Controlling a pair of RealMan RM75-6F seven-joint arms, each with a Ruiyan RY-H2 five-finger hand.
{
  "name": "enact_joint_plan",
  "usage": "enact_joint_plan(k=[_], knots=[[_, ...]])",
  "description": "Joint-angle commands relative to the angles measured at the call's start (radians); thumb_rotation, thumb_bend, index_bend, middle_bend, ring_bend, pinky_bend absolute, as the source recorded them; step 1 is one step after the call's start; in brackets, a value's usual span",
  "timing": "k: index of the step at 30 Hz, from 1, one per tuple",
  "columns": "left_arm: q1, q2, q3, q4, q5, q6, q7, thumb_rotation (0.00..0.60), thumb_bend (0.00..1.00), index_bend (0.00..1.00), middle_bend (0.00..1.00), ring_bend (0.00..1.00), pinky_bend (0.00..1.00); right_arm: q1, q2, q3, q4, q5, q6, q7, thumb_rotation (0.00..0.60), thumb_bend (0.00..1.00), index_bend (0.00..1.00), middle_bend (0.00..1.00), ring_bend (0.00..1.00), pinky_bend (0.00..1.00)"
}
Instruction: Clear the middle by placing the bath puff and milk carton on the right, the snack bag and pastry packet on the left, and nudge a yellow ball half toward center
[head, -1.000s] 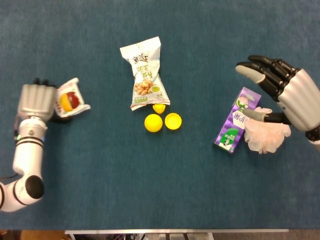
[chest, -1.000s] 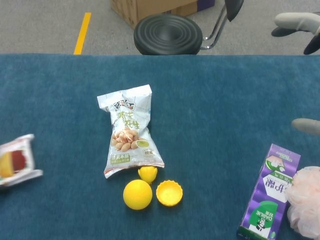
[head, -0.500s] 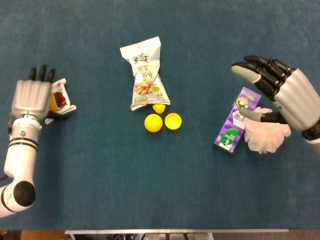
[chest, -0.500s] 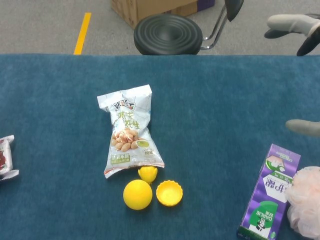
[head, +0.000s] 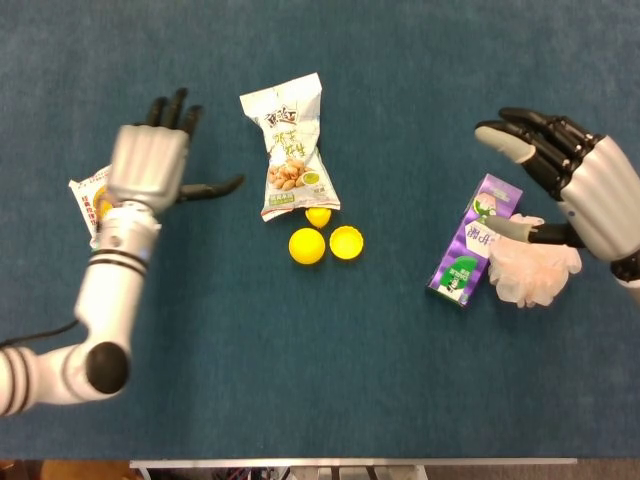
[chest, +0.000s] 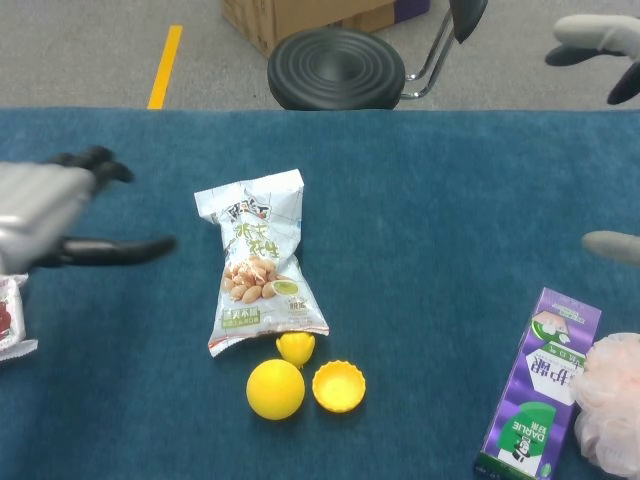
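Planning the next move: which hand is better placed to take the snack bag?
The left hand: open, beside the white peanut snack bag. The right hand hovers far across, by the purple milk carton.

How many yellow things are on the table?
3: a round ball half, an open cup-shaped half beside it, and a small piece touching the snack bag. None looks hidden.

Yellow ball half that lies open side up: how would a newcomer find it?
Start at the snack bag in the table's middle. Below its bottom edge lie three yellow pieces; take the rightmost, the open ball half. Unlike the round ball half beside it, it shows a hollow cup.
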Motion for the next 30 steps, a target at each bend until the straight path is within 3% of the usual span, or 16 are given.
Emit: enact_joint_plan(k=[1,8,15,19,22,30], knots=[[-0.069,-0.108,-0.021,0.082,-0.057,-0.014,0.087,0.031,0.0,0.1,0.01,0.07,0.39,-0.006,-0.001,-0.003,0.007,0.003,0.007,0.007,0.6,0.0,0.15,0.26,0.19,0.37],[-0.087,-0.182,0.019,0.186,0.181,-0.05,-0.013,0.123,0.0,0.11,0.02,0.07,0.38,-0.019,0.0,0.004,0.014,0.012,0.032,0.022,0.6,0.0,0.15,0.26,0.19,0.37],[-0.095,-0.198,0.038,0.198,0.365,-0.092,-0.138,0.141,0.0,0.16,0.06,0.06,0.35,-0.028,0.001,0.015,0.005,0.016,0.056,0.041,0.6,0.0,0.15,0.26,0.19,0.37],[-0.107,-0.178,0.071,0.17,0.397,-0.171,-0.163,0.208,0.0,0.17,0.07,0.04,0.31,-0.033,0.001,0.018,0.001,0.02,0.064,0.049,0.6,0.0,0.15,0.26,0.19,0.37],[-0.119,-0.175,0.075,0.167,0.383,-0.221,-0.163,0.225,0.0,0.17,0.07,0.04,0.27,-0.037,0.004,0.022,-0.008,0.02,0.075,0.058,0.6,0.0,0.15,0.26,0.19,0.37],[-0.171,-0.202,0.043,0.234,0.304,-0.296,-0.124,0.226,0.0,0.17,0.07,0.03,0.25,-0.046,0.006,0.022,-0.012,0.022,0.081,0.064,0.6,0.0,0.16,0.27,0.19,0.37]])
